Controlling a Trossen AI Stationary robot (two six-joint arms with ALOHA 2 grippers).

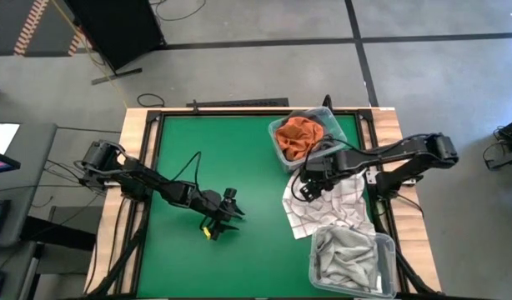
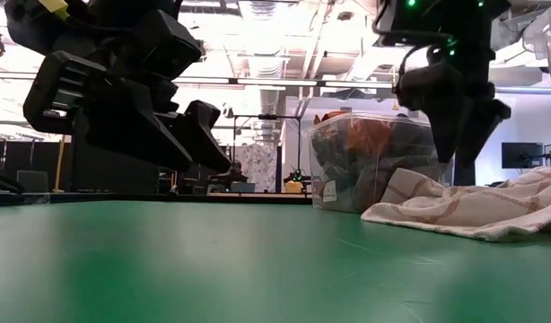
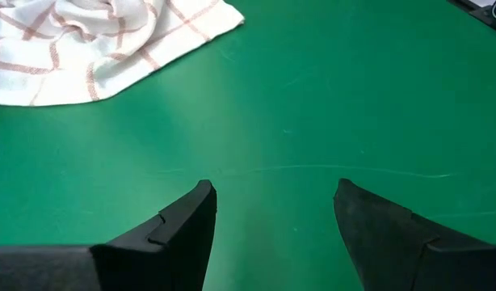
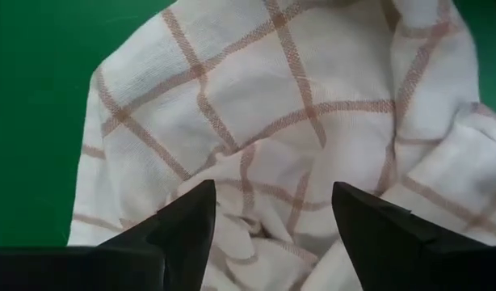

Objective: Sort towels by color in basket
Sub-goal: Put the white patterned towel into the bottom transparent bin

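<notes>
From above, the green bench [image 1: 239, 150] stands on a grey floor. The left pincer [image 1: 225, 218] hangs open mid-bench. The right pincer [image 1: 310, 188] hangs open over the white red-gridded towel [image 1: 323, 208] near the right edge, between a bin of orange towel [image 1: 298, 137] and a bin of grey towel [image 1: 343, 258].

At bench level, ceiling lights and monitors show behind.

Both wrist views show fingers apart, holding nothing. No writing is readable.

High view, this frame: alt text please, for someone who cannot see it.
The right gripper, open, hangs over a white towel with reddish grid lines on the green table, between a bin of orange towel and a bin of grey towels. The left gripper waits open mid-table.
</notes>
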